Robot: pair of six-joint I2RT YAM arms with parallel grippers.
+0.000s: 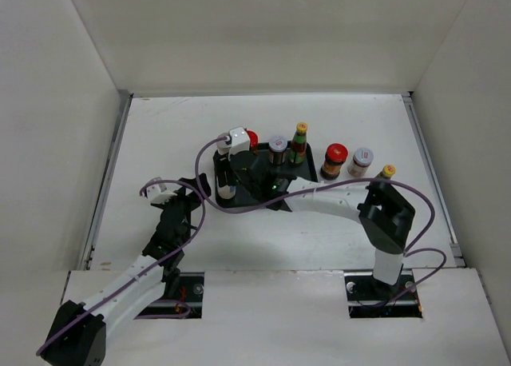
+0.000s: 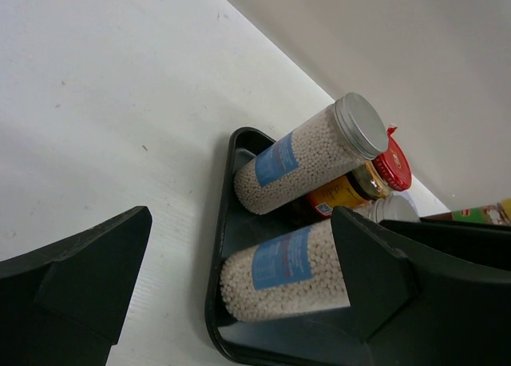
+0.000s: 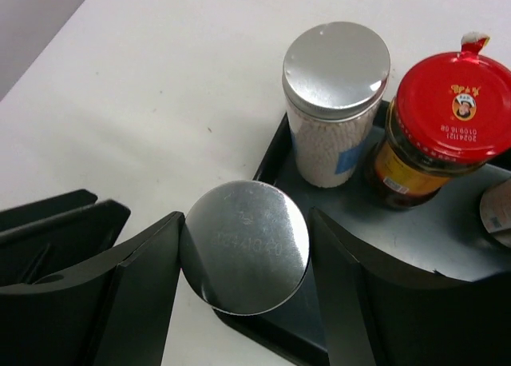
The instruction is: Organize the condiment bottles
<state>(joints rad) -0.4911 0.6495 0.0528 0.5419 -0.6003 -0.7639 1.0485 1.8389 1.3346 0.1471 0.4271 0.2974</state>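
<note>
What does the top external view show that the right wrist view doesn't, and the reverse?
Only top external: right of the dark tray, a loose red-capped jar, a grey-capped shaker and a yellow-capped bottle. Only right wrist: the right gripper closed on a silver-lidded jar, with a bead-filled jar beside it. Both: the open left gripper, the tray and the other red-capped jar standing in it.

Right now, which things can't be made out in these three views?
Yellow-capped bottle: top view, body hidden behind the right arm.
Gripped silver-lidded jar: left wrist view, lid behind the left gripper finger; top view, mostly under the right gripper.
Pale cap: right wrist view, cut off by the edge.
Blue jar labels: print too blurred to read.
</note>
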